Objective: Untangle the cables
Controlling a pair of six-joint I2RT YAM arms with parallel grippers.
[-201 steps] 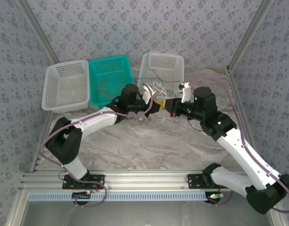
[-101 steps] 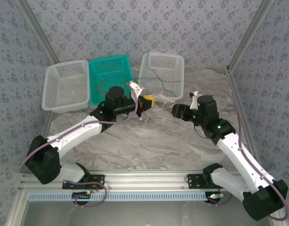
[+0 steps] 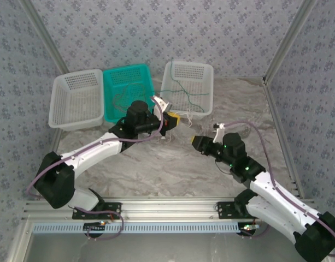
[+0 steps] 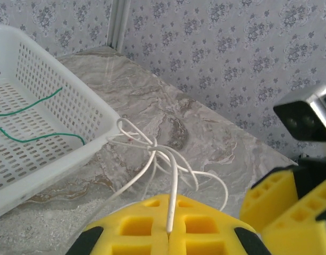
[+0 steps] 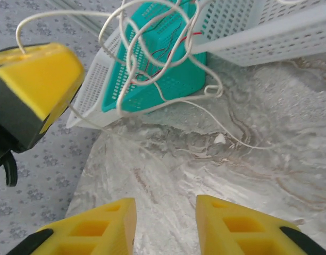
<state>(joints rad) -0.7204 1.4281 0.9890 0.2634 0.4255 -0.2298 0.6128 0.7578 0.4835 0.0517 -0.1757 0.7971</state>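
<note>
In the left pincer (image 4: 168, 234), clamped shut, hung a tangle of thin white wires (image 4: 150, 146); the right pincer (image 5: 165, 223) gaped empty, likely needing a loose loop next.

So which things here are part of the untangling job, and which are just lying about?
Job: white wire bundle, pinched in the left end effector; green wire in the right white basket; thin wires in the teal basket; open right end effector.
Lying about: left white basket; marble table.
</note>
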